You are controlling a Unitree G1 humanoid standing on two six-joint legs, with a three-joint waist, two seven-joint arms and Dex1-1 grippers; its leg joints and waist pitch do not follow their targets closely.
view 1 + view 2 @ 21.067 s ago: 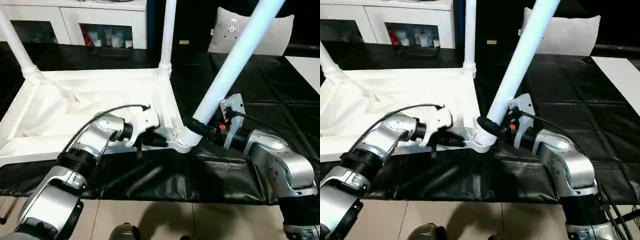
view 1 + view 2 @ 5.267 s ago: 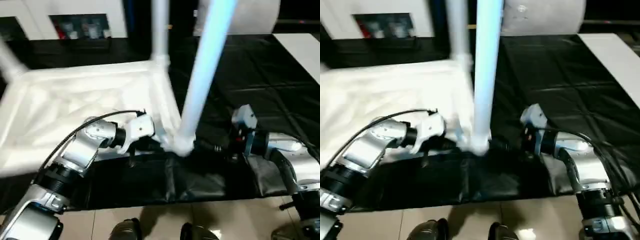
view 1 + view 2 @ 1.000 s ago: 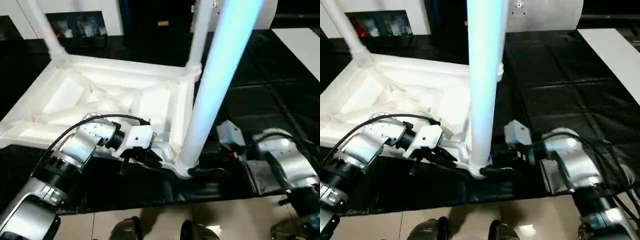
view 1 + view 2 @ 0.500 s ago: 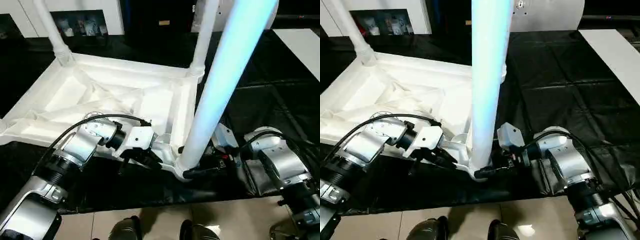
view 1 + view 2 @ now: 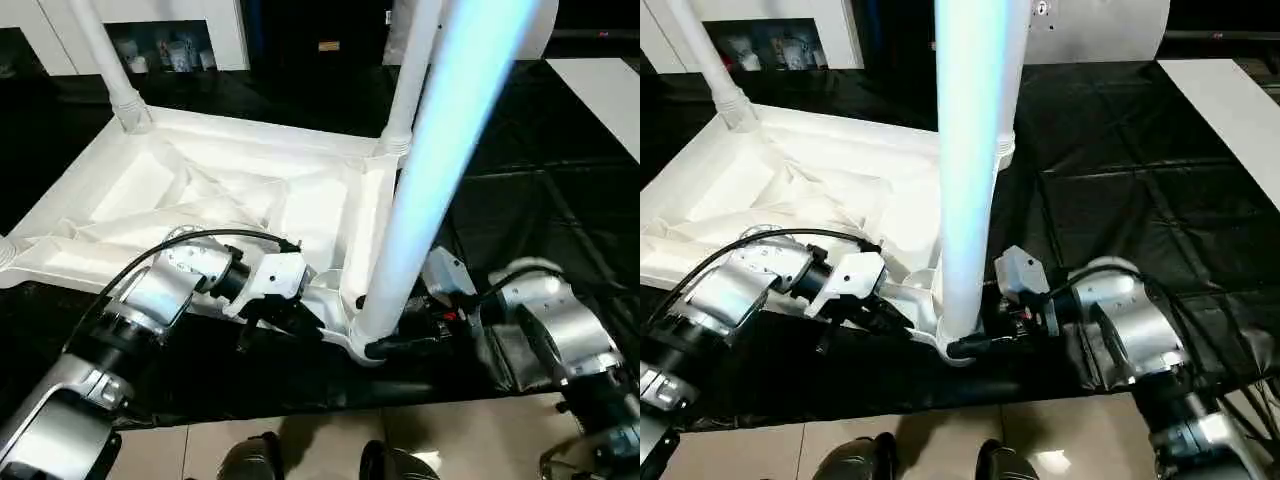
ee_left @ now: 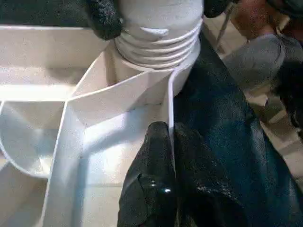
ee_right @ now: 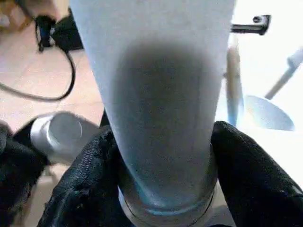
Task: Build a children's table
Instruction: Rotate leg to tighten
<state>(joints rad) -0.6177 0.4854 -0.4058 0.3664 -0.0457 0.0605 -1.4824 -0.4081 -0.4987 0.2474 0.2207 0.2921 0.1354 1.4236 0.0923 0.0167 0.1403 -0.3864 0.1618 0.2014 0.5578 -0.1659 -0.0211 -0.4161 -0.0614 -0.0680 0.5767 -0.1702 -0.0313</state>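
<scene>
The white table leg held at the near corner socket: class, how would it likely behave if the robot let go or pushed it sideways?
The leg looks stiff, hollow, probably light. Long and seated only at its threaded base, it would likely lever the socket. Its smooth round surface might slip between the right gripper fingers.

light: bright overhead | glare: near leg (image 5: 440,150) overexposed | focus: wrist close-ups soft

The two head cameras look forward and down over both silver forearms at the upturned table top (image 5: 230,200), sharing its near corner socket (image 5: 950,345), while each wrist camera sits very near that socket, the left facing the rim, the right facing the leg (image 7: 161,94) base.
</scene>
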